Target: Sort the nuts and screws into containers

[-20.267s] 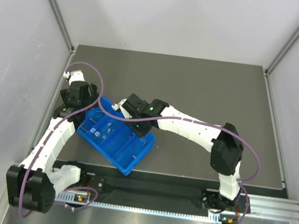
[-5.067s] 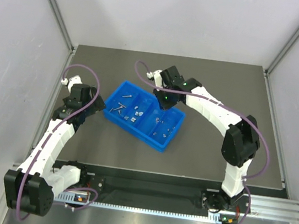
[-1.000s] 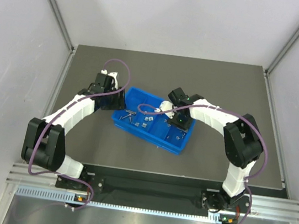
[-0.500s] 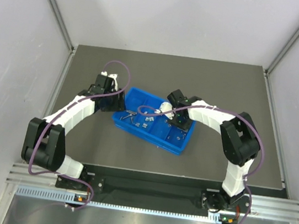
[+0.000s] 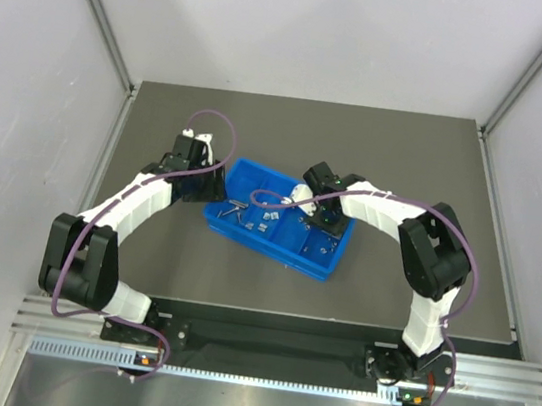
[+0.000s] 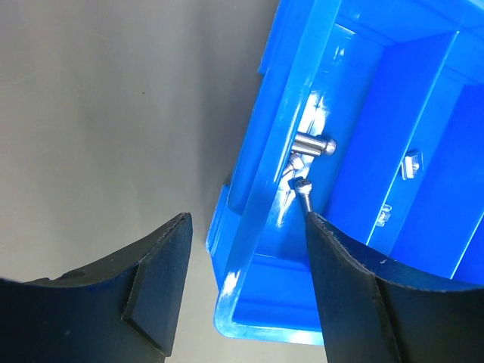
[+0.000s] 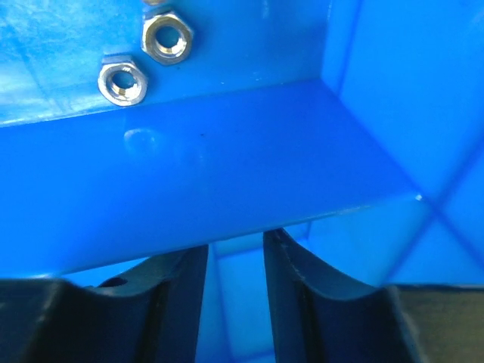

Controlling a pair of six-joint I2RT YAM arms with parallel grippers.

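While the left tool gapes astride the tray wall, whether the right tool grips is unclear.

Bright blue tray, silver nuts, dark grey table

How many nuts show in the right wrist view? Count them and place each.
2. The upper nut lies near the top edge, left of centre; the lower nut sits just down-left, by the blue divider. More may lie outside the frame.
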